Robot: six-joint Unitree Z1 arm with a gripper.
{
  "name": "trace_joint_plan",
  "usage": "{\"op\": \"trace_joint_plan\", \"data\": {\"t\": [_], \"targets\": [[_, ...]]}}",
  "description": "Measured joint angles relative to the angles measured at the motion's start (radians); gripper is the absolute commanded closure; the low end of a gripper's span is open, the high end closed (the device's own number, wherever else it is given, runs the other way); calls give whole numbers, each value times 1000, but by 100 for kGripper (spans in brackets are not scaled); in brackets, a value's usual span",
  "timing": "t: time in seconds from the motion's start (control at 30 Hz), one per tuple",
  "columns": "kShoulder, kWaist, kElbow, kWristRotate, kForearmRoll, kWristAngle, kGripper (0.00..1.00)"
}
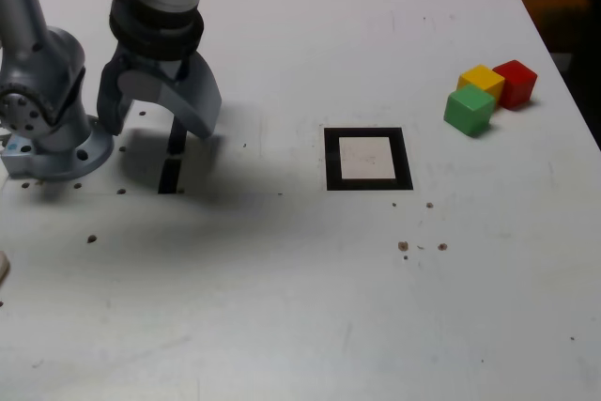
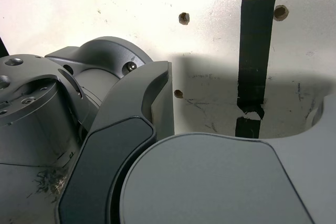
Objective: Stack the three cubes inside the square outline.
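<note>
Hovering our gripper (image 1: 155,124) over the tape strips (image 1: 172,159) at the exterior view's left, fingers spread, holding nothing (start pose, we'd guess). Green cube (image 1: 469,109), yellow cube (image 1: 482,80) and red cube (image 1: 515,83) cluster far right on the worktop (image 1: 282,307); square outline (image 1: 367,158) sits mid-worktop, unfilled.

Cubes: 3, namely 1 red (image 1: 516,82), 1 yellow (image 1: 482,81), 1 green (image 1: 469,109), clustered touching, well apart from the square on the exterior view's right.
Square: 1 (image 1: 368,159), black frame, white centre.
Tape strips: 2 (image 1: 172,161), end to end, well apart from the square on the exterior view's left.
Arm: 1.
Gripper: 1 (image 1: 155,126).
</note>
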Motion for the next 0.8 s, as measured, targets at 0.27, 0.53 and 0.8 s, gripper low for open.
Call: {"op": "trace_joint_plan", "data": {"t": [0.27,0.53,0.8], "targets": [[3,0,1,-1,0,0,0],[3,0,1,-11,11,-7,0],[3,0,-82,-41,32,8,0]]}}
